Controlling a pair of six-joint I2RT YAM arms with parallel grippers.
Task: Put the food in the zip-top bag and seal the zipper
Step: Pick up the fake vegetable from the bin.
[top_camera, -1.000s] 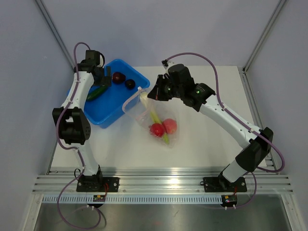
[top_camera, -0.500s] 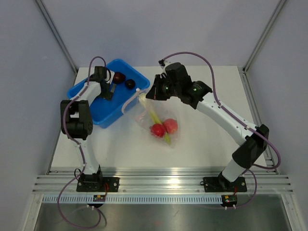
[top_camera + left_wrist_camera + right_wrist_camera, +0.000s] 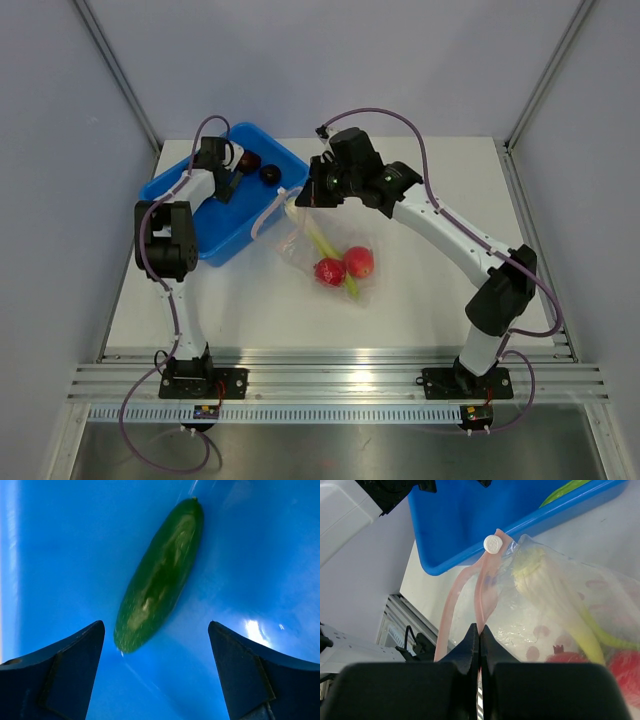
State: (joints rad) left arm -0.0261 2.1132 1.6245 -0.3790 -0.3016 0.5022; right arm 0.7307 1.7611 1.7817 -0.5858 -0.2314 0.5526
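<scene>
- While the right hand [image 3: 479,634] is pinched shut on the pink zipper [image 3: 487,587] of the bag [image 3: 335,255], holding the mouth up just beside the right wall of the bin [image 3: 222,232], the step in hand looks like loading food, not sealing.
- The left hand [image 3: 155,625] hangs inside the bin with its fingers wide apart and nothing between them gripped. The cucumber [image 3: 160,575] lies flat on the bin floor below, slanted across the gap.
- Two red fruits [image 3: 328,271] and the pale stalk [image 3: 545,580] are already in the bag, which lies on the table to the right of the bin.
- Besides the cucumber, two dark round fruits [image 3: 248,161] sit at the bin's far corner, so I judge the task to be roughly half loaded.
- The next move calls for lowering the left hand until its fingers straddle the cucumber.
- Because the cucumber lies at a slant, a small wrist turn would likely set the fingers across its narrow width.
- After closing, the hand would need to lift the cucumber over the bin's right wall toward the bag's mouth.
- The two pink strips part below the white slider [image 3: 493,543] at the bin's edge. I cannot tell whether that opening is wide enough for the cucumber.
</scene>
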